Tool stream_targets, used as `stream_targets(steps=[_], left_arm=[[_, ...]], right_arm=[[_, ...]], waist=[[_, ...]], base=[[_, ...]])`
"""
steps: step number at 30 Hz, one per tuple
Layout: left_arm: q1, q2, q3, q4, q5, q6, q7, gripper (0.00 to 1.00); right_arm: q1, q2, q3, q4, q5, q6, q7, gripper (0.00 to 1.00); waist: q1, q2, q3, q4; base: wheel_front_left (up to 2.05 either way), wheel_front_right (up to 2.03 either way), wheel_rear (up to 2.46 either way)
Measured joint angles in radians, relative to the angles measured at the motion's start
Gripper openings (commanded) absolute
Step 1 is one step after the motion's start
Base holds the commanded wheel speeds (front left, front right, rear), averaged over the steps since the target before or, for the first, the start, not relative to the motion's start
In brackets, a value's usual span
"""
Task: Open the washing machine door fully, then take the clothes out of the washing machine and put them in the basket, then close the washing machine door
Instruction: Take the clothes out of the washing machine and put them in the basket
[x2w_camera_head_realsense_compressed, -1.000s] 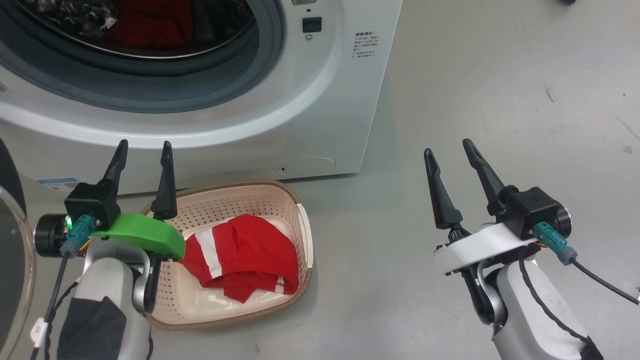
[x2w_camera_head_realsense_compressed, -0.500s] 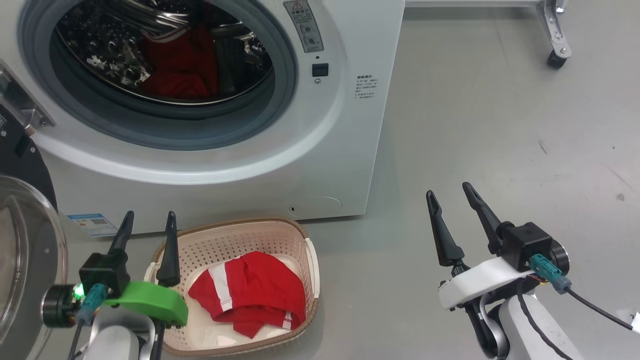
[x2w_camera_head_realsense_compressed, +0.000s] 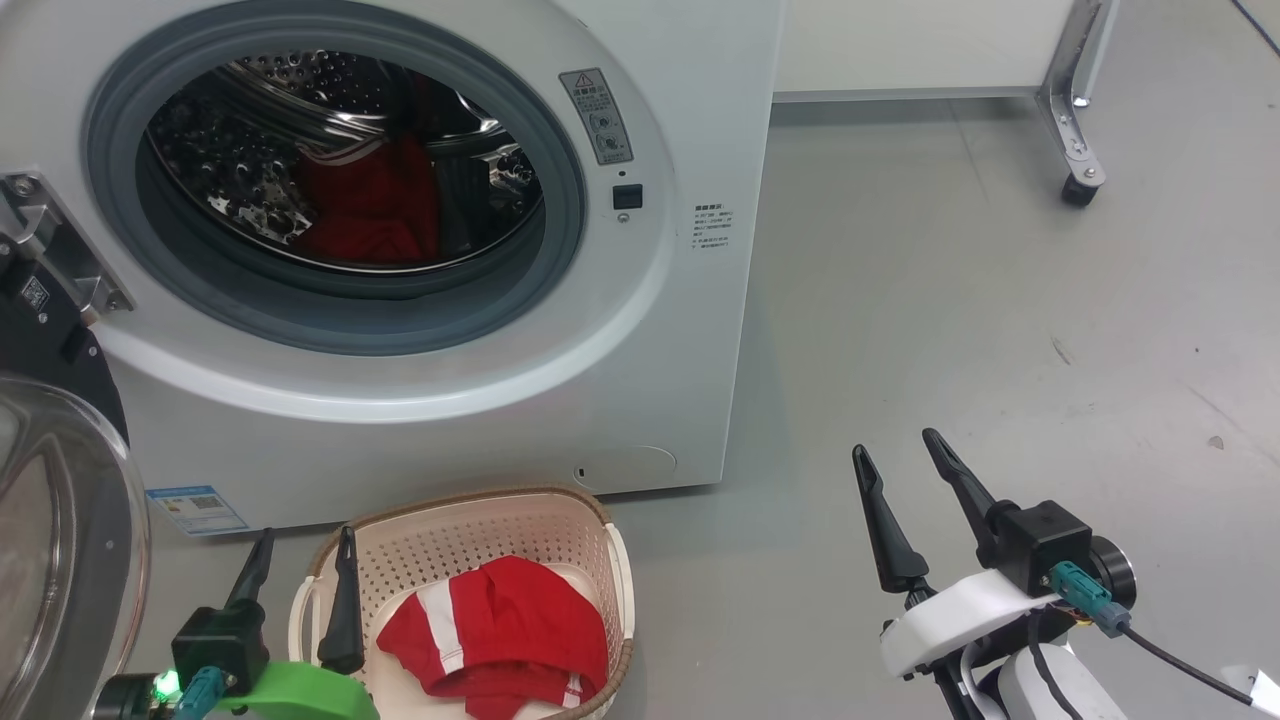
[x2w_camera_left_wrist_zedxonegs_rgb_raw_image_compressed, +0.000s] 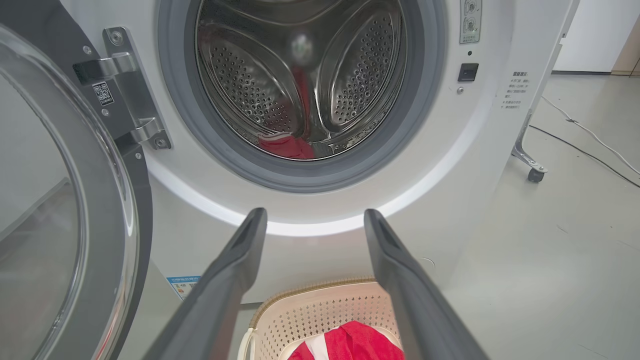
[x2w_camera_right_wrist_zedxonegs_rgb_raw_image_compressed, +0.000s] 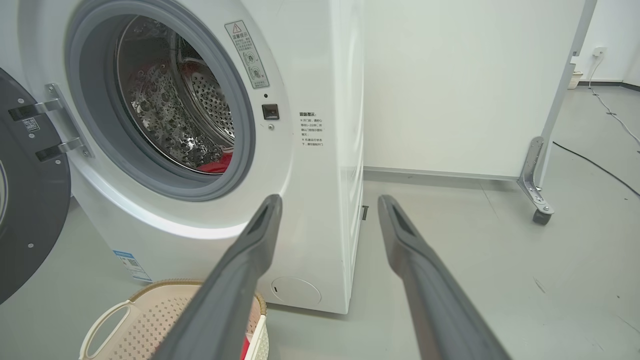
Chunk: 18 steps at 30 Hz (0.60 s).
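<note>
— Laundry check: where is the washing machine door (x2w_camera_head_realsense_compressed: 55, 520)?
— Wide open on its hinge (x2w_camera_head_realsense_compressed: 60, 255), off to the left of the left hand (x2w_camera_head_realsense_compressed: 306, 535), glass bowl just beside that hand.
— And that hand's state?
— Spread, its two fingers apart with nothing between them, pointing at the washing machine (x2w_camera_head_realsense_compressed: 640, 330) ahead. The right hand (x2w_camera_head_realsense_compressed: 894, 444) is spread and empty too, over bare floor (x2w_camera_head_realsense_compressed: 950, 300).
— Where is the basket (x2w_camera_head_realsense_compressed: 450, 545)?
— On the floor right in front of the machine, below and just right of the left hand; that hand's right finger crosses the basket's left rim in the head view. The right hand is well apart from it, further right.
— What is in it?
— A red striped garment (x2w_camera_head_realsense_compressed: 500, 630), crumpled, to the right of the left hand. More red fabric (x2w_camera_left_wrist_zedxonegs_rgb_raw_image_compressed: 285, 146) lies low in the steel drum (x2w_camera_left_wrist_zedxonegs_rgb_raw_image_compressed: 350, 75), ahead of and above both hands.
— Anything else?
— A blue label (x2w_camera_head_realsense_compressed: 195, 508) low on the machine's front, just beyond the left hand's fingertips, and a castor (x2w_camera_head_realsense_compressed: 1075, 190) far ahead of the right hand.
</note>
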Motion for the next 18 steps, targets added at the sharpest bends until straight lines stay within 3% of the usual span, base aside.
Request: stream_targets(steps=[18], left_arm=[[0.062, 0.0, -0.01, -0.083, -0.001, 0.023, 0.005, 1.0]], right_arm=[[0.026, 0.001, -0.005, -0.017, -0.001, 0.007, 0.0, 1.0]], waist=[[0.0, 0.0, -0.015, -0.012]], base=[[0.0, 0.0, 0.0]])
